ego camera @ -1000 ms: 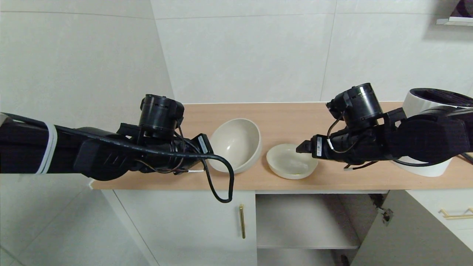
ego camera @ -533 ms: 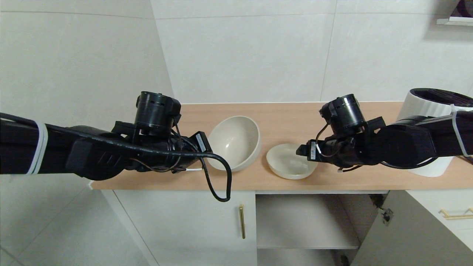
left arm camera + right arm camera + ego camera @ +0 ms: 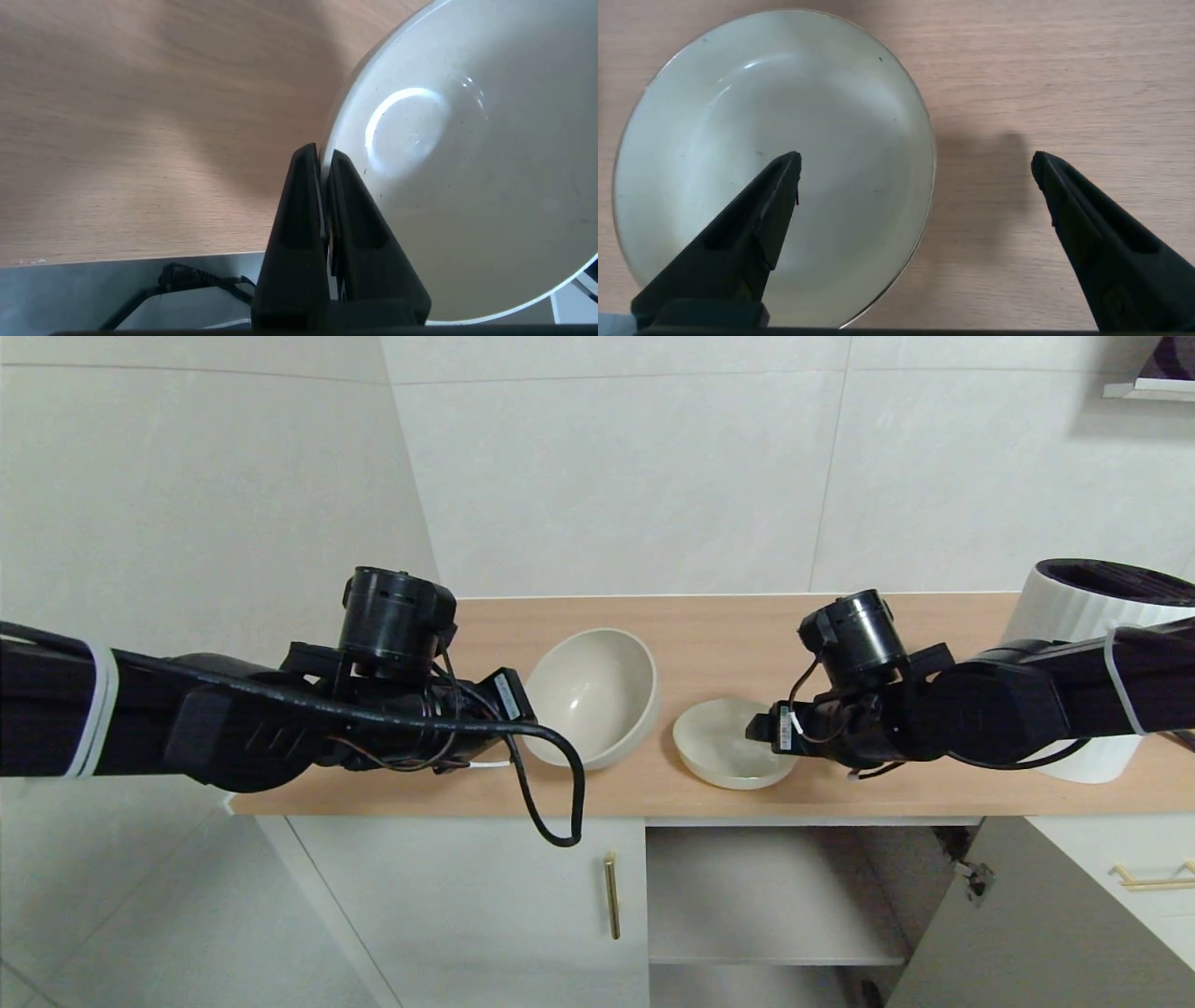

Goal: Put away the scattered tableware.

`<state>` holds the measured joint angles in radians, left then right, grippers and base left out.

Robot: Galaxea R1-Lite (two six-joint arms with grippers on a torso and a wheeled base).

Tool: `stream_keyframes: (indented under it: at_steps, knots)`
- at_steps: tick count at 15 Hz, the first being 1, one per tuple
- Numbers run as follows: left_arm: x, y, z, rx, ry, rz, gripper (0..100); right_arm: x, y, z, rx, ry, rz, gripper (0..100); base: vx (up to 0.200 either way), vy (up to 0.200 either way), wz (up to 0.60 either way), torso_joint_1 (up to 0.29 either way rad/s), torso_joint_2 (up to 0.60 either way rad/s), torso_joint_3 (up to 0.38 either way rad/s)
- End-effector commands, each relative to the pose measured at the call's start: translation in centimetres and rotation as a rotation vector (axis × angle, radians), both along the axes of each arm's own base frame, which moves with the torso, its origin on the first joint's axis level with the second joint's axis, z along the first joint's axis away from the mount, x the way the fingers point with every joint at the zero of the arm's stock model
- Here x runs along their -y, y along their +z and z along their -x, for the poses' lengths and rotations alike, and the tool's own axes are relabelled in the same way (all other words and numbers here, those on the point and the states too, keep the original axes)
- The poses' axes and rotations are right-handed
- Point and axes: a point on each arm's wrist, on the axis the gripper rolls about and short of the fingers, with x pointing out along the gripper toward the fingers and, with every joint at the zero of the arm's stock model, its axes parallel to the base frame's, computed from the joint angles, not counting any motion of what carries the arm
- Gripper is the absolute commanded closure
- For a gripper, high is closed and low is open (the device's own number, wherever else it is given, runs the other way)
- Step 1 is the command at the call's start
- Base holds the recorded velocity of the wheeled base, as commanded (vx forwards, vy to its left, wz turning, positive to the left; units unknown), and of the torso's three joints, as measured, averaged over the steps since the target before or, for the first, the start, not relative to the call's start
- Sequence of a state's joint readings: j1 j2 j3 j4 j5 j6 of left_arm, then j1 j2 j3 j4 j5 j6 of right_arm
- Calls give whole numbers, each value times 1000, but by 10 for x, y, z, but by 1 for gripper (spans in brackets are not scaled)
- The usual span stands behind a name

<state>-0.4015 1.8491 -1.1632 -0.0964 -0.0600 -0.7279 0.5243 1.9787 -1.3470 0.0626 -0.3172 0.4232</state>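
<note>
We have two pieces of tableware near the front edge of the counter. The large bowl lies toward the left end. It is tipped on its side with its mouth facing the left arm. The left end effector is pinched narrow on its rim, one finger inside the wall and one outside. We cannot tell whether the bowl's lower edge rests on the wood or hangs just clear of it.

Just beside it, toward the right end, the shallow dish sits flat and upright. The right end effector is spread wide and holds nothing. It comes in low from the right end of the counter.

The coming move turns on one relation: the dish's rim on the right arm's side runs between the two fingers. One finger is over the inside of the dish and the other over bare wood outside it. Being round, the dish has no long axis to line up with. We judge that lowering and closing would catch the rim, though we cannot tell how far above it the tips are. The right arm is the nearer one, and the left is taken up with the bowl.

Under the front edge an open cupboard shelf looks the likely place for both pieces
</note>
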Motion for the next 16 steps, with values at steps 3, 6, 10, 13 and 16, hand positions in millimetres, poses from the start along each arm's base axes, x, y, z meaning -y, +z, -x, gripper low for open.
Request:
stream_keyframes:
  at_steps: [3,6,10,13,16]
  knots:
    - [-1,1,1,2,2,1,100,-1,-2,-1,-5,1,2,100,0,0,0,0,0,0]
    - [0,1,1,2,0,1,100,0,-1,0,-4,2,0,100,0,0,0,0,0,0]
    - [-1,6,4,14,0,7,100,1,2,2,1,3,-5,100,0,0,0,0,0,0]
    - [-5,7,12,13,-4,0,100,6,13,11,10,8,-17,100,0,0,0,0,0,0]
    - [-21,14,32,44,-20,-37,100,27,35,50,-14,78,-73,100,0,0,0,0,0,0]
